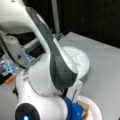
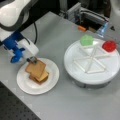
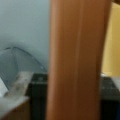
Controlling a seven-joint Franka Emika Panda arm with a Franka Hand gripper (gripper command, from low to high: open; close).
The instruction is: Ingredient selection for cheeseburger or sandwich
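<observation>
Gripper (image 2: 32, 60) sitting at the back corner of the stacked sandwich (image 2: 37, 71) on the small plate (image 2: 25, 85)

Wrist view is filling with a brown toast edge and yellow cheese beside it, so the fingers are sitting right against the top toast slice (image 2: 35, 68); cannot tell whether they are clamping it or parted. Stack is resting centred on the plate, toast over cheese over toast. Beyond, the divided tray (image 2: 75, 53) is holding only lettuce (image 2: 86, 40) and a red disc (image 2: 109, 46) in separate far wedges. All is lying on a grey table (image 2: 50, 27); dark clutter is showing behind
</observation>
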